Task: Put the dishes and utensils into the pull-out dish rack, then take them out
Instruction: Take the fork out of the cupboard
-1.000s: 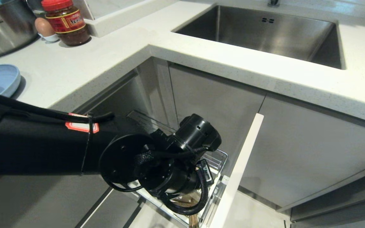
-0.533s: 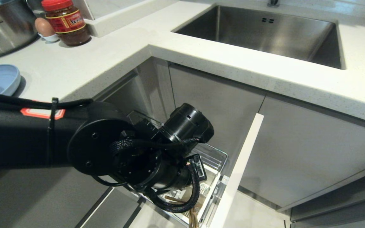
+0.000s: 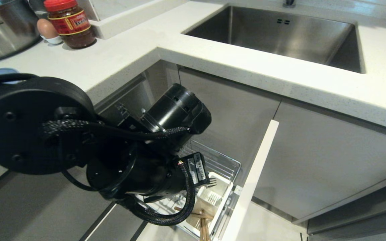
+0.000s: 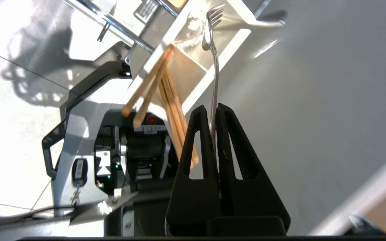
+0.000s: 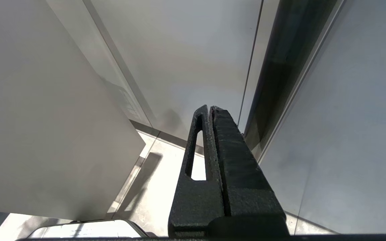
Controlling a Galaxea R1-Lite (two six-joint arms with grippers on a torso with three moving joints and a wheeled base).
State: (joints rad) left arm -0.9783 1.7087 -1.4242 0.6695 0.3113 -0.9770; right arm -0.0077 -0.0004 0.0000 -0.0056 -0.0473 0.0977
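In the head view, the left arm (image 3: 79,140) hangs over the rack (image 3: 219,167) below the counter (image 3: 119,63); the chopsticks (image 3: 203,227) stand in its cup (image 3: 213,197). In the left wrist view, the left gripper (image 4: 213,108) pinches the fork (image 4: 213,50), tines above the cup. In the right wrist view, the right gripper (image 5: 209,108) is closed and empty beside a cabinet.

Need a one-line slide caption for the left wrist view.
Left gripper shut on the fork, tines over the white utensil cup holding the chopsticks.

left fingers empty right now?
No, in the left wrist view the left gripper is shut on the handle of the fork, tines pointing toward the utensil cup.
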